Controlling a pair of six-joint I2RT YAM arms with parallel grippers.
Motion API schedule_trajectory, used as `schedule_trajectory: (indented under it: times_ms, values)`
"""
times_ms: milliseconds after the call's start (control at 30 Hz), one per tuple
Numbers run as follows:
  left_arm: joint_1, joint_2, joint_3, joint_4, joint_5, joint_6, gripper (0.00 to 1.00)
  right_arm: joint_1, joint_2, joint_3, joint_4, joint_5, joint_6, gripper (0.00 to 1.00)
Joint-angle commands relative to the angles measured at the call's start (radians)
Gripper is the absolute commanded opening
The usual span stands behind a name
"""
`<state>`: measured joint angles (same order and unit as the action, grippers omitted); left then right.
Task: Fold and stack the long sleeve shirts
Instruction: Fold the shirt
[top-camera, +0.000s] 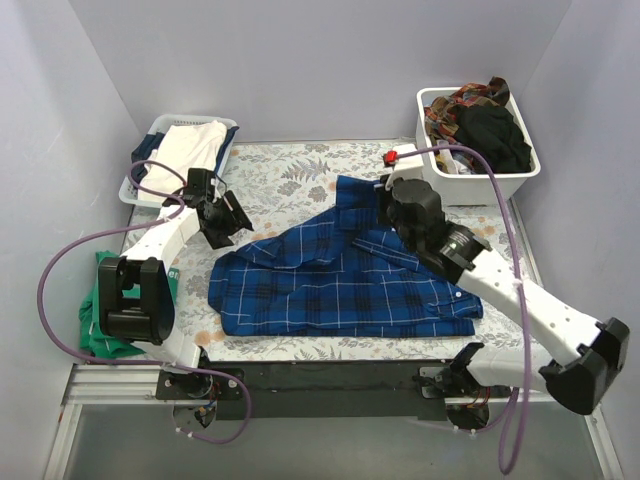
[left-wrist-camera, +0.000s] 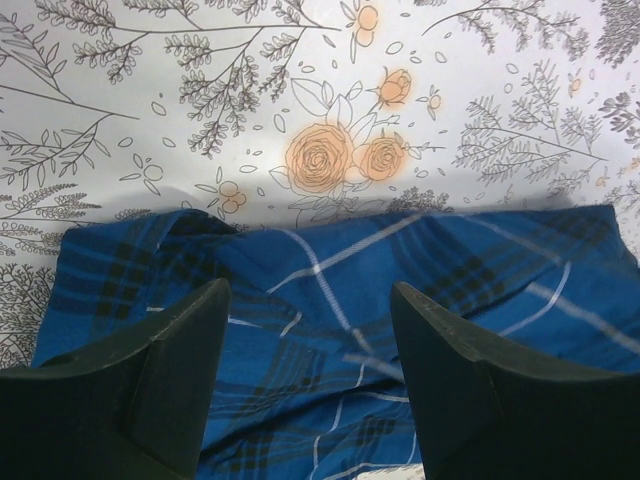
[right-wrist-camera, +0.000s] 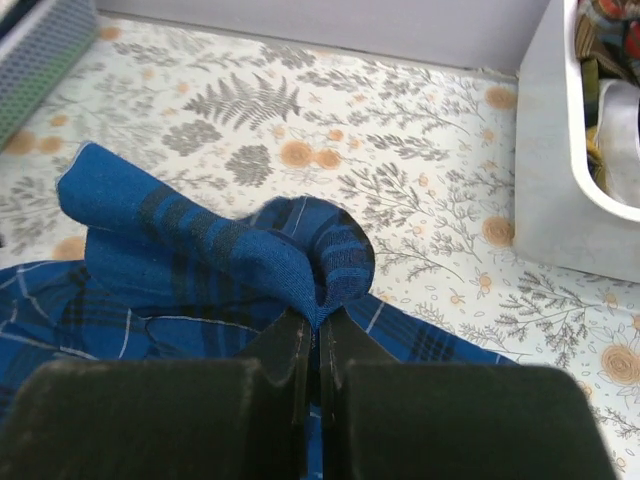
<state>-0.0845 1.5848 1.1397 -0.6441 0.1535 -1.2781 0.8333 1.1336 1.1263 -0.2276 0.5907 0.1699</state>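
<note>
The right gripper (right-wrist-camera: 318, 325) is clamped on a raised fold of the dark blue plaid shirt (top-camera: 340, 285). Its two fingers are pressed together with the cloth bunched between their tips (in the right wrist view the fold stands up in a small arch just past them). The left gripper (left-wrist-camera: 308, 300) hangs over the shirt's left edge with its fingers spread wide apart and nothing between them. They do not touch the fabric.

The shirt lies rumpled across the middle of the table, thin white grid lines showing. One part of it reaches toward the far right, where the right gripper holds it. Under it is a floral table cloth (top-camera: 290, 180), pale with grey leaves and orange blooms.

At the far right corner stands a white bin (top-camera: 480, 185), heaped with clothes, a black garment (top-camera: 495, 135) on top. At the far left sits a slatted white basket (top-camera: 140, 190) holding a folded cream cloth (top-camera: 190, 145). A green cloth (top-camera: 95, 325) lies at the near left edge, beside the left arm.
</note>
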Motion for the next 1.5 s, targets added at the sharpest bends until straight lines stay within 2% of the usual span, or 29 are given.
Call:
schedule_trajectory:
  times_ms: [0,100,300,600,667,733,767,867,1100,1200,1333,1467]
  values:
    - [0.003,-0.052,-0.028,0.008,-0.002,0.011,0.65,-0.111,0.121,0.081,0.074,-0.117,0.011,0.01]
    - [0.002,-0.06,-0.031,0.009,0.006,0.011,0.66,-0.178,0.225,0.14,0.082,-0.152,0.005,0.01]
    - [-0.004,-0.071,-0.058,0.032,0.046,0.005,0.66,-0.24,0.393,0.211,0.204,-0.23,-0.035,0.01]
    - [-0.012,-0.063,-0.081,0.027,0.012,0.019,0.66,-0.339,0.681,0.493,0.252,-0.275,-0.006,0.01]
    - [-0.012,-0.056,-0.081,0.023,0.001,0.016,0.66,-0.352,0.766,0.599,0.228,-0.276,0.0,0.41]
    - [-0.014,-0.04,-0.077,0.017,-0.014,0.011,0.66,-0.364,0.83,0.688,0.127,-0.27,-0.006,0.72]
    - [-0.014,-0.033,-0.071,0.008,-0.019,0.007,0.66,-0.367,0.877,0.758,0.088,-0.267,-0.009,0.78]
    - [-0.014,-0.002,-0.035,-0.018,-0.025,-0.016,0.66,-0.369,0.884,0.797,0.011,-0.229,-0.007,0.84]
    - [-0.024,0.066,0.055,-0.083,0.047,-0.066,0.67,-0.367,0.684,0.598,-0.012,-0.235,0.013,0.85]
    - [-0.057,0.086,0.071,-0.097,0.054,-0.098,0.68,-0.367,0.577,0.439,-0.032,-0.272,0.037,0.85]
    - [-0.162,0.109,0.069,-0.074,0.018,-0.173,0.7,-0.367,0.456,0.22,-0.047,-0.314,0.071,0.85]
    - [-0.242,0.141,0.08,-0.013,-0.025,-0.286,0.71,-0.367,0.341,0.086,-0.082,-0.345,0.097,0.84]
